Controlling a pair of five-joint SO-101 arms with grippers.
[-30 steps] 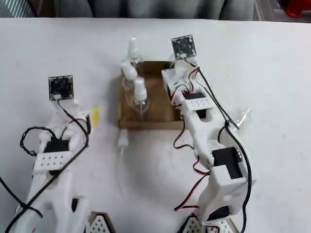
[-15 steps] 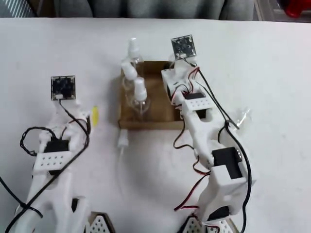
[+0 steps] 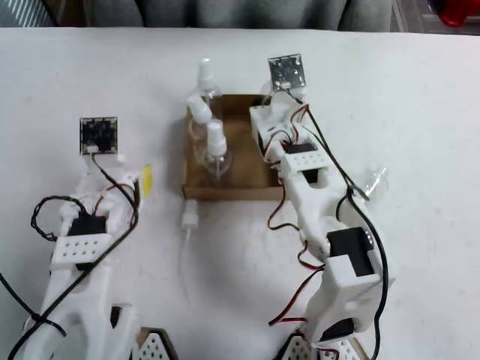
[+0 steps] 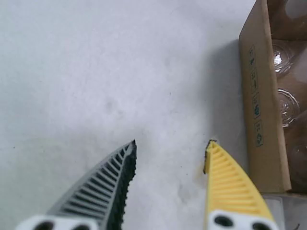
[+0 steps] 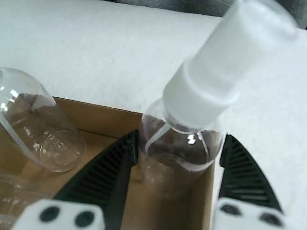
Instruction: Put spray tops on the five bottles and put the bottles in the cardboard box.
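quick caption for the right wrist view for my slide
Right gripper grips a clear spray bottle tilted in the cardboard box corner, beside another bottle.

Robot lab: wired arms [image 3: 311,199], white tbl [image 3: 420,90]

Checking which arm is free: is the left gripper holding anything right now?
No, the left gripper stands open over the table beside the cardboard box, nothing between its fingers.
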